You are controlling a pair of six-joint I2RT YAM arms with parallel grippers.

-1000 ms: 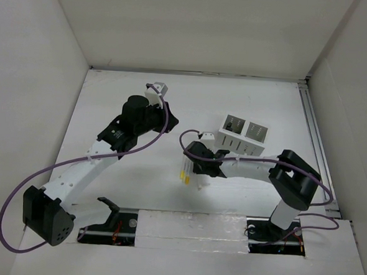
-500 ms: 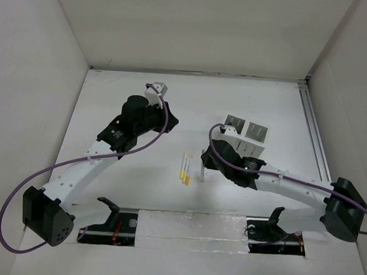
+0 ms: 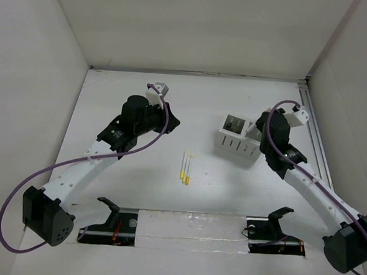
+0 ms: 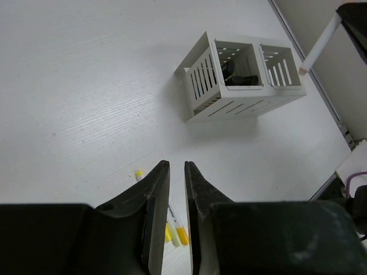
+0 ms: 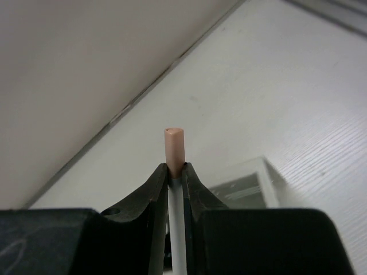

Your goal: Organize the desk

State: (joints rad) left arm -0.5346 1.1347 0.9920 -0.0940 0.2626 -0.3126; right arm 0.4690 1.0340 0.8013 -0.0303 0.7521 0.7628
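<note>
Pinching pen (image 5: 175, 146), right jaws hover by holder (image 3: 236, 144), near desk (image 3: 136, 191) rail (image 3: 316, 139).

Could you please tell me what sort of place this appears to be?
Probably a robotics lab test cell: a white desk boxed in by white panels, a left arm and right arm bolted at its edge, and a few staged pens.

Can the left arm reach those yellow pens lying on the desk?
Probably yes. The yellow pens lie on bare desk close by the left gripper, with nothing between them; the holder box sits off to the side. The gripper's jaws are only slightly open, though, so they would need to open wider first.
</note>
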